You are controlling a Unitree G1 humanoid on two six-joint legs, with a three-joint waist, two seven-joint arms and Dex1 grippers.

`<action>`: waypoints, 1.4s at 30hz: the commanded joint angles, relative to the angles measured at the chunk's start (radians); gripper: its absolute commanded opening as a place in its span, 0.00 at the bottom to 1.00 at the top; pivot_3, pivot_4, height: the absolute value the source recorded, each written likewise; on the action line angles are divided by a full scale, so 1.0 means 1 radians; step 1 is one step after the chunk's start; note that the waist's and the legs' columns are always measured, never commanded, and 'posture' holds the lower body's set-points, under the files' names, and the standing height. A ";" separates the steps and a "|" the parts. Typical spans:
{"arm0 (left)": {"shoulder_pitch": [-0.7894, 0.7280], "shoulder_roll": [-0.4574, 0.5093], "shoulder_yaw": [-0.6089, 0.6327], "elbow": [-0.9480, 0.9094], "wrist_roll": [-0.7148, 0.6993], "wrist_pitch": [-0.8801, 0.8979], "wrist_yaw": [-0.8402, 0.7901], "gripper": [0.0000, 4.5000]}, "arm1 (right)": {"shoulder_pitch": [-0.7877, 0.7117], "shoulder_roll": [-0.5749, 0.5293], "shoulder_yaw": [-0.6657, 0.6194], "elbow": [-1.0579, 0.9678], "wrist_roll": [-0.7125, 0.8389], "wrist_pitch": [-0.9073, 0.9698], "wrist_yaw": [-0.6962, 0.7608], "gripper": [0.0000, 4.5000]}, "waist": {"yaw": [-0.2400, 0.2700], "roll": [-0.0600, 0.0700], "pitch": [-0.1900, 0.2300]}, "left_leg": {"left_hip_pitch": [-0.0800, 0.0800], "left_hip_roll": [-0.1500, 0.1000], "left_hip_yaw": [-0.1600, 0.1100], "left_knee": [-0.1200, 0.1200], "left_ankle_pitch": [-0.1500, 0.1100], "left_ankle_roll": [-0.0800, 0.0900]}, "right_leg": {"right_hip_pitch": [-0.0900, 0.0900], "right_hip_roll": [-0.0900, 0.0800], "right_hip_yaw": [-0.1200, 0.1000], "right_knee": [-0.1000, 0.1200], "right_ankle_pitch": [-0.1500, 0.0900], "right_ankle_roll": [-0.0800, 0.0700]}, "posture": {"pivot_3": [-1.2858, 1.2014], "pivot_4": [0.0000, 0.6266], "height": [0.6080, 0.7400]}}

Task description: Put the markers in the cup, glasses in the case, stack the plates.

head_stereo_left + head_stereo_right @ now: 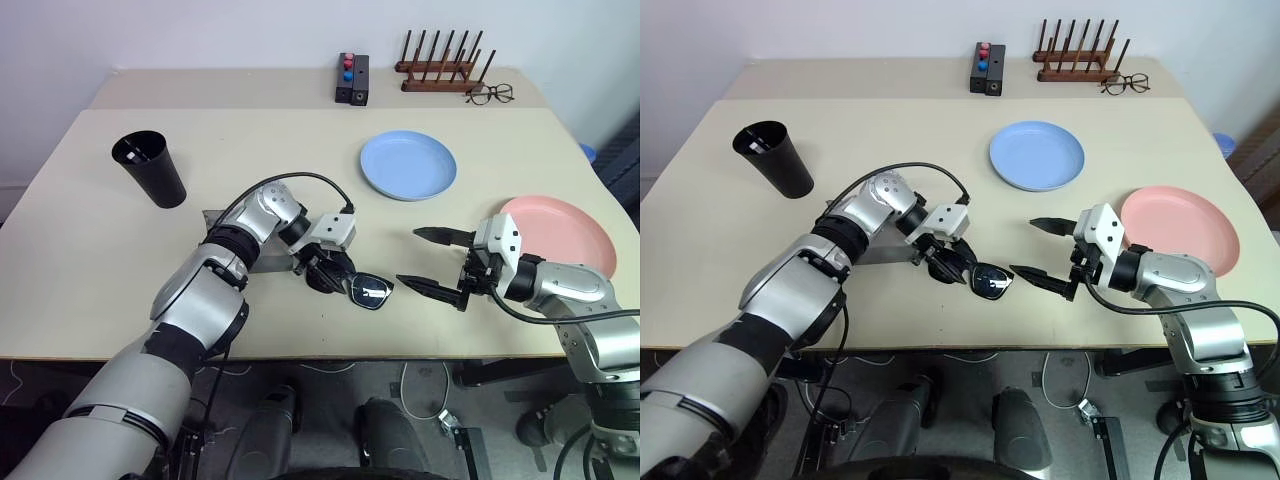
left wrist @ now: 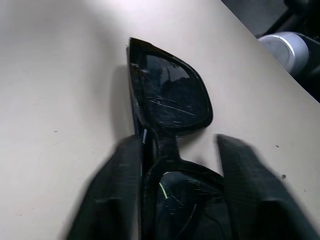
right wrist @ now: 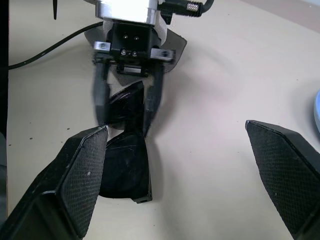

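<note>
Near the front edge of the table (image 1: 90,170): glasses (image 1: 370,293) lying folded, left gripper (image 1: 327,275) straddling the end nearer the case, fingers half drawn in either side of the frame, not yet clearly pinching. Judged mid-grasp, for carrying to the case. Just beside, toward the right edge: right gripper (image 1: 432,258) held level, spread wide, empty, likely waiting to assist. Behind the left arm: grey case (image 1: 265,262), mostly hidden. Right edge: pink plate (image 1: 565,235). Mid-table: blue plate (image 1: 407,165), unstacked. Toward the far left corner: cup (image 1: 150,168), upright.

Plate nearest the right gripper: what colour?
Salmon pink. The plate lies just beyond the right gripper; clearest in the right eye view.
</note>
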 commanded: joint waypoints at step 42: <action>-0.173 0.411 -0.091 -0.149 -0.351 0.416 -0.003 0.03 | -0.075 0.052 0.038 0.016 -0.047 -0.049 0.006 1.00 | -0.004 0.001 0.000 | 0.000 0.000 -0.005 0.010 -0.003 0.003 | 0.007 0.001 -0.006 0.000 0.000 0.001 | 0.52 0.24 1.00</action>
